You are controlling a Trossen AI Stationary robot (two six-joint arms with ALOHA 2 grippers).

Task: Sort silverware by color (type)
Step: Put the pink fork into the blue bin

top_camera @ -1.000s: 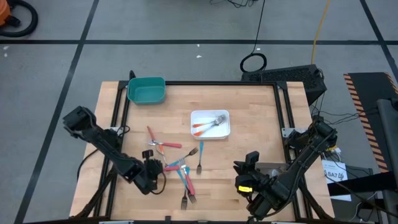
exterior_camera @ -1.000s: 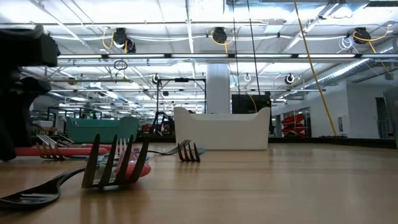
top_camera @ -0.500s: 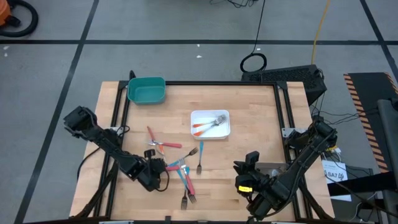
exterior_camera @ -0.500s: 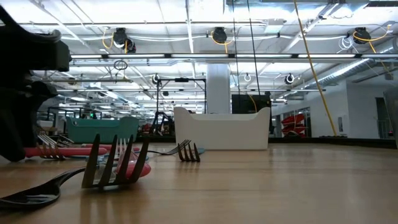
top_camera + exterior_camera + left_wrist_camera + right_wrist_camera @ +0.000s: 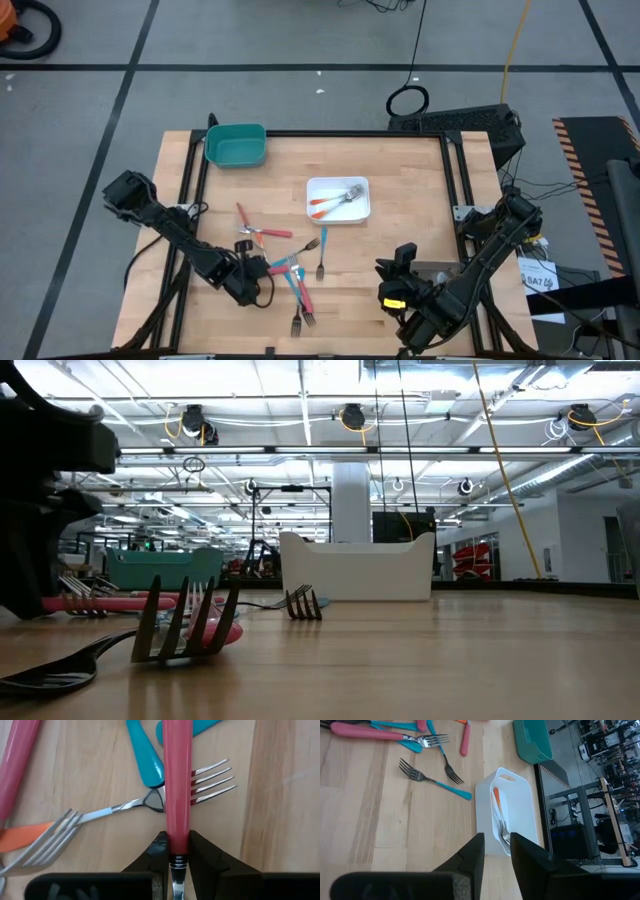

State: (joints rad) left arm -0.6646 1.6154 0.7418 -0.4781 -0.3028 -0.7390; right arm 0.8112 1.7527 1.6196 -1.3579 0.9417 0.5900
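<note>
Several silverware forks with pink, teal and orange handles lie in a loose pile (image 5: 297, 272) on the wooden table, near its front left. My left gripper (image 5: 254, 272) (image 5: 178, 851) is down at the pile's left side, shut on a pink-handled fork (image 5: 178, 780). My right gripper (image 5: 402, 262) (image 5: 497, 855) hangs raised over the front right, open, with nothing between its fingers. A white tray (image 5: 338, 213) holds orange-handled forks. My left gripper pinches the pink handle between its two fingers at the end by the metal neck (image 5: 178, 842). The fingers slant steeply down from the table's left and lie across the handle. The handle runs level away from them, over a teal handle (image 5: 146, 760) and another fork's tines (image 5: 212, 777).
A teal tray (image 5: 235, 146) stands at the far left corner. Two more pink-handled forks (image 5: 256, 228) lie apart, left of the white tray. One teal-handled fork (image 5: 321, 255) lies beside the pile. Bare wood stretches over the table's right half.
My left gripper has edged a little toward the fork pile and turned slightly. The forks lie as before.
</note>
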